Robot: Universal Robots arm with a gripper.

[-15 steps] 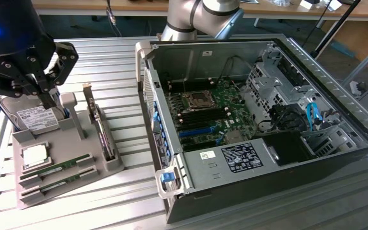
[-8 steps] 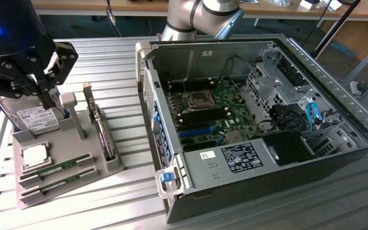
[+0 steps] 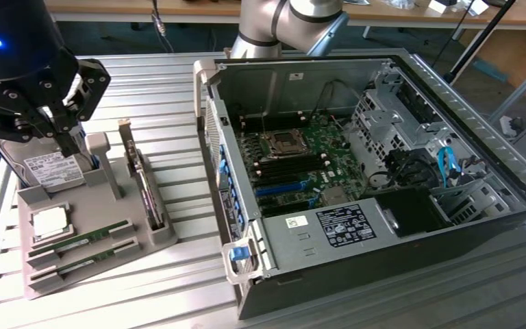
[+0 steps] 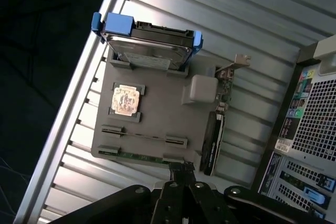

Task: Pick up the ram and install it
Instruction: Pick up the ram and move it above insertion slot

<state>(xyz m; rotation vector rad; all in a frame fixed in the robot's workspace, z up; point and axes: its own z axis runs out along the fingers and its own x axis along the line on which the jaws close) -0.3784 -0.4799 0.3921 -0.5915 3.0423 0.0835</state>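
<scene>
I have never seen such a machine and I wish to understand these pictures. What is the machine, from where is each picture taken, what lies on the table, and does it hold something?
This is one robot arm with a gripper, the black tool at its end. One picture comes from a camera off the arm and sees the metal table. The other comes from a camera on the wrist, looking down past the gripper. On the table stands a grey holder with computer parts: a hard drive, a processor chip, an upright expansion card, a first ram stick and a second ram stick. At the exterior view's right lies an open computer case. Both sticks sit in the holder, so neither is picked up; the gripper hangs above it.
</scene>
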